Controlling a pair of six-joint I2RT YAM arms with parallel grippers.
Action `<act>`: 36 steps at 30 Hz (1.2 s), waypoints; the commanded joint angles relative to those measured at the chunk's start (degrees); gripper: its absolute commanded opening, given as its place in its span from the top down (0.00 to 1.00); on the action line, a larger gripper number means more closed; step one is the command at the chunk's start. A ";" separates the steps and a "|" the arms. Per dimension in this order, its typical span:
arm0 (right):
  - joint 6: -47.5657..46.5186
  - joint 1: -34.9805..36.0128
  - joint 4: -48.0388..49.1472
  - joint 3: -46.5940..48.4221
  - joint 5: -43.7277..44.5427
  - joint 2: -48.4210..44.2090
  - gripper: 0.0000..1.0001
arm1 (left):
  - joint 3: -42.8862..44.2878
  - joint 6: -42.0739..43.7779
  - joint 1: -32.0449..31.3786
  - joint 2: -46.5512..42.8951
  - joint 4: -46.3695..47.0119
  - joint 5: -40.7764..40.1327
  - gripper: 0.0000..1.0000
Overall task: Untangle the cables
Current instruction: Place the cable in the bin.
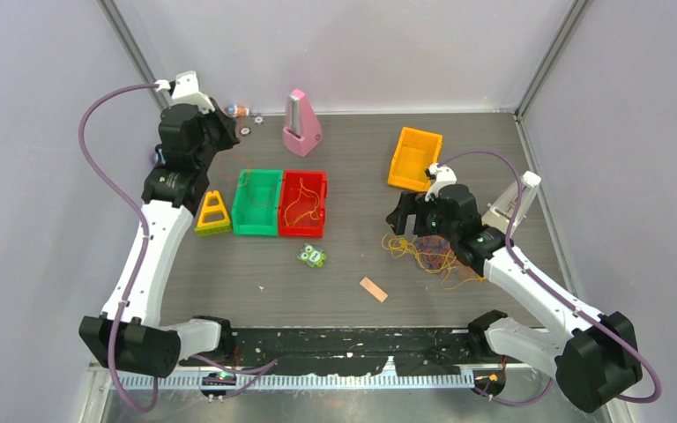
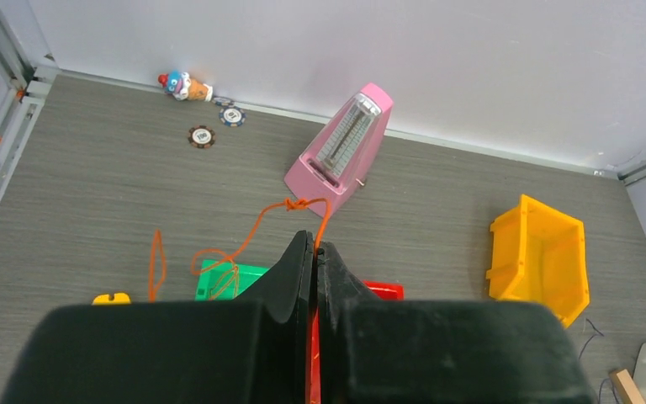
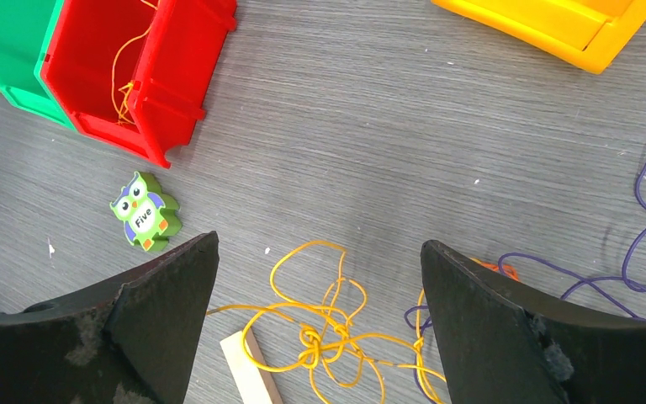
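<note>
The cables point(image 1: 430, 256) lie tangled on the table at the right: knotted yellow strands point(image 3: 336, 330), purple loops point(image 3: 639, 252) and a bit of orange point(image 3: 498, 268). My right gripper point(image 3: 320, 244) hangs open well above the yellow knot, a finger on each side point(image 1: 410, 220). My left gripper point(image 2: 315, 244) is at the back left point(image 1: 225, 137), raised over the bins and shut on a single orange cable point(image 2: 256, 225). That strand rises from the jaws, makes a small knot, and trails down into the green bin point(image 2: 231, 273).
Green bin point(image 1: 258, 204) and red bin point(image 1: 304, 204) sit side by side, a yellow strand in the red one point(image 3: 122, 76). Also here: a yellow bin point(image 1: 414, 159), a pink metronome point(image 1: 301, 123), an owl block point(image 1: 312, 256), a wooden stick point(image 1: 373, 289) and a yellow triangle point(image 1: 213, 214).
</note>
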 commanded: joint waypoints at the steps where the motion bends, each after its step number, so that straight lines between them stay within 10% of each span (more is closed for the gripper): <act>1: -0.36 0.01 1.86 2.50 -0.52 0.08 0.05 | 1.07 1.10 0.30 -4.29 -0.23 0.60 1.00; 19: 0.17 0.00 2.27 2.09 -1.32 -0.61 0.05 | -4.47 1.18 0.26 -3.14 -3.59 6.79 1.00; 36: 0.71 -0.02 1.31 1.40 0.38 -2.40 0.05 | -0.54 -5.28 0.21 26.84 -20.25 3.06 1.00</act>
